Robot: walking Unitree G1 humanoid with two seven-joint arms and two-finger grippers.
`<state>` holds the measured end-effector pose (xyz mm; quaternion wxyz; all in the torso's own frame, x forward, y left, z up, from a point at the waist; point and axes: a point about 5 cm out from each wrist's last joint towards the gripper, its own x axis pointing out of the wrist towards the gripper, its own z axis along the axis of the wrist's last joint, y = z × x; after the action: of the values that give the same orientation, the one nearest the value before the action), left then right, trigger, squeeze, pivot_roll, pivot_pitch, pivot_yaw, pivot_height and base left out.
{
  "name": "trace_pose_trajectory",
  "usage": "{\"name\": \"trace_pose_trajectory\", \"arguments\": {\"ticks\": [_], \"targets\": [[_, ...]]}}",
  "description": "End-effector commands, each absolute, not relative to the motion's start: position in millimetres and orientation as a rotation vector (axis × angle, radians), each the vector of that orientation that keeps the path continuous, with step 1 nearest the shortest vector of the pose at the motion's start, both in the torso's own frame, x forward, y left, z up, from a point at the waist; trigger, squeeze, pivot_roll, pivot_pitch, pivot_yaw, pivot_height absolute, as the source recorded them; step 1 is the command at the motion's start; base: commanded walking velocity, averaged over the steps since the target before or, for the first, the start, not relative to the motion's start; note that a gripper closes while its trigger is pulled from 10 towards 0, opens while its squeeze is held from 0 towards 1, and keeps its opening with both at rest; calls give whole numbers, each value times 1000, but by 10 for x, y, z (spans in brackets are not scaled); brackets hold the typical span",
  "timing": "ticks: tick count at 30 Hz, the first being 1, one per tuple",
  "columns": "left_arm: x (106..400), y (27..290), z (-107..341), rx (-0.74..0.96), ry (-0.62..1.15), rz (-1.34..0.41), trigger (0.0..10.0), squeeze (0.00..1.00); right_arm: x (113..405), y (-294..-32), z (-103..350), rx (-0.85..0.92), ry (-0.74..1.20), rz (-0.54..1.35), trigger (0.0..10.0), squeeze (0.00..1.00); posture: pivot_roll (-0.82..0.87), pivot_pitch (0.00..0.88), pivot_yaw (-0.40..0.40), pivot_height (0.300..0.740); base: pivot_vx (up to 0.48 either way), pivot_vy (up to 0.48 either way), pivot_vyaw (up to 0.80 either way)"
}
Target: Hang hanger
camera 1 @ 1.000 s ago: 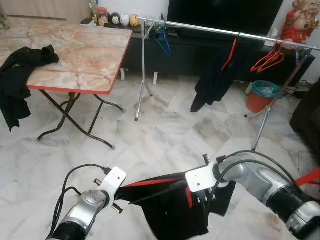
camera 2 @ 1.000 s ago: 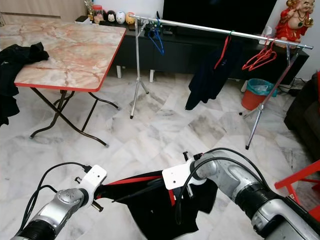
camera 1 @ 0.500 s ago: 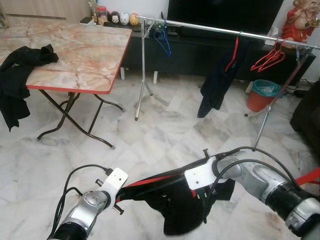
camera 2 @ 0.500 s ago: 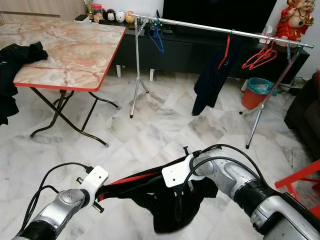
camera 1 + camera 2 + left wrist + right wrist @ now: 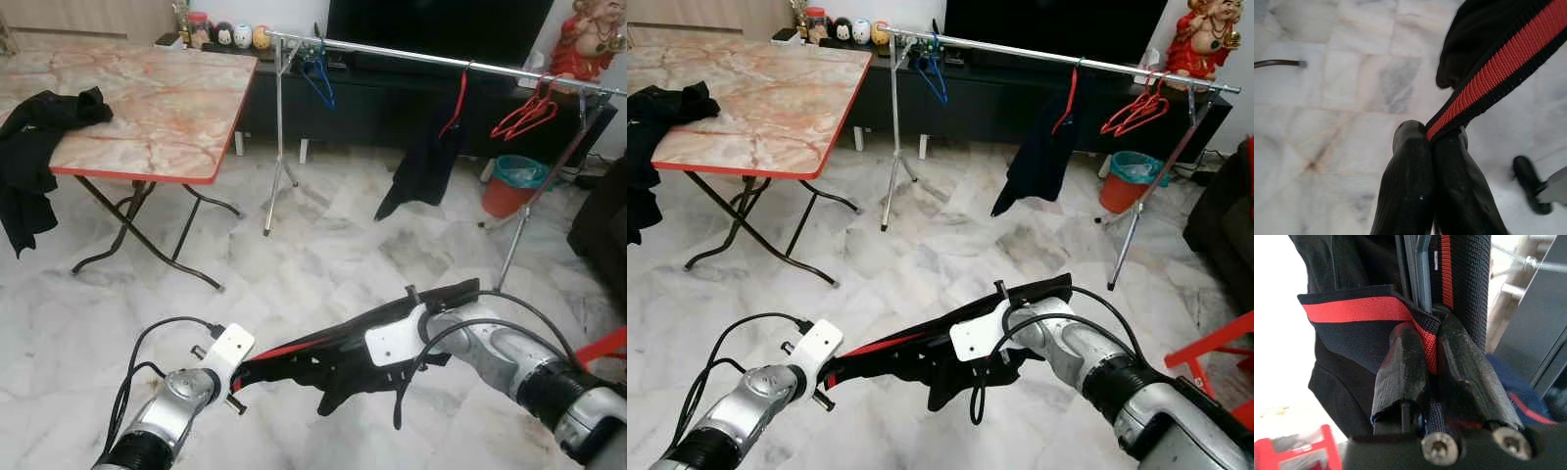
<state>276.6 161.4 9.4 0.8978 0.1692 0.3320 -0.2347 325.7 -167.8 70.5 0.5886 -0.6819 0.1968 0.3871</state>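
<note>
A black garment with a red band [image 5: 328, 354] is stretched between my two grippers, low over the marble floor. My left gripper [image 5: 1430, 134] is shut on the red-banded edge at its left end [image 5: 238, 375]. At the other end my right gripper [image 5: 1431, 333] is shut on a fold of the red band, under the white wrist plate [image 5: 392, 343]. Thin grey bars [image 5: 1418, 264] run past its fingers inside the cloth. The silver clothes rail [image 5: 441, 61] stands at the back with a blue hanger [image 5: 318, 80], a red hanger carrying a dark garment [image 5: 426, 157], and more red hangers [image 5: 524, 116].
A folding marble-top table [image 5: 167, 108] with black clothes [image 5: 39, 127] draped over its edge stands at the left. A red bin [image 5: 513, 186] sits behind the rail's right leg. A red frame [image 5: 602, 348] is at the far right. Open floor lies between me and the rail.
The garment hung loose below the grippers; now it is lifted and pulled out flat between them. My right gripper has turned. The dark garment on the rail sways.
</note>
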Motion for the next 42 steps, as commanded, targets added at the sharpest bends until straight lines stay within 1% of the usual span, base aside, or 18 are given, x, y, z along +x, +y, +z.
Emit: {"name": "trace_pose_trajectory", "arguments": {"ticks": [1, 3, 5, 9, 12, 13, 14, 16, 17, 19, 21, 23, 25, 28, 29, 34, 36, 42], "targets": [[2472, 2361, -92, 355, 936, -249, 10000, 0, 3357, -2515, 885, -1562, 741, 522, 10000, 0, 146, 0, -79, 740, 0, 0, 0], [2608, 2245, 92, 246, 844, -290, 10000, 0, 3340, -2374, 786, -1467, 719, 545, 10000, 0, 149, 0, -80, 740, 0, 0, 0], [2674, 2157, 212, 209, 792, -337, 10000, 0, 3328, -2277, 730, -1418, 697, 566, 10000, 0, 152, 0, -81, 740, 0, 0, 0], [2772, 1999, 397, 192, 725, -416, 10000, 0, 3320, -1999, 664, -1252, 614, 611, 10000, 0, 151, 0, -77, 740, 0, 0, 0], [2860, 1853, 524, 182, 667, -463, 10000, 0, 3262, -1674, 614, -1005, 589, 703, 10000, 0, 145, 0, -74, 740, 0, 0, 0], [2860, 1853, 524, 182, 667, -463, 10000, 0, 3262, -1674, 614, -1005, 589, 703, 10000, 0, 145, 0, -74, 740, 0, 0, 0], [2883, 1787, 588, 167, 643, -482, 10000, 0, 3213, -1514, 597, -930, 567, 779, 10000, 0, 144, 0, -71, 740, 0, 0, 0], [2887, 1755, 619, 156, 634, -492, 10000, 0, 3192, -1448, 593, -905, 552, 813, 10000, 0, 144, 0, -72, 740, 0, 0, 0], [2898, 1680, 680, 151, 603, -524, 10000, 0, 3159, -1314, 590, -810, 537, 856, 10000, 0, 147, 0, -73, 740, 0, 0, 0], [2903, 1642, 706, 143, 587, -536, 10000, 0, 3127, -1243, 586, -771, 530, 896, 10000, 0, 148, 0, -73, 740, 0, 0, 0], [2915, 1531, 762, 128, 548, -562, 10000, 0, 2975, -998, 613, -656, 490, 1069, 10000, 0, 155, 0, -73, 740, 0, 0, 0], [2916, 1492, 776, 128, 536, -573, 10000, 0, 2913, -913, 634, -615, 470, 1133, 10000, 0, 155, 0, -73, 740, 0, 0, 0], [2904, 1453, 785, 124, 531, -595, 10000, 0, 2908, -880, 644, -609, 458, 1136, 10000, 0, 156, 0, -73, 740, 0, 0, 0], [2740, 1215, 854, 130, 499, -800, 10000, 0, 3013, -807, 618, -669, 414, 1007, 10000, 0, 165, 0, -71, 740, 0, 0, 0], [2740, 1215, 854, 130, 499, -800, 10000, 0, 3013, -807, 618, -669, 414, 1007, 10000, 0, 165, 0, -71, 740, 0, 0, 0], [2599, 1132, 901, 167, 486, -949, 10000, 0, 3270, -860, 716, -689, 346, 688, 10000, 0, 171, 0, -63, 740, 0, 0, 0], [2597, 1127, 908, 167, 484, -952, 10000, 0, 3294, -857, 726, -704, 328, 657, 10000, 0, 171, 0, -61, 740, 0, 0, 0], [2610, 1071, 914, 170, 467, -948, 10000, 0, 3275, -654, 785, -492, 286, 683, 10000, 0, 174, 0, -57, 740, 0, 0, 0]]}}
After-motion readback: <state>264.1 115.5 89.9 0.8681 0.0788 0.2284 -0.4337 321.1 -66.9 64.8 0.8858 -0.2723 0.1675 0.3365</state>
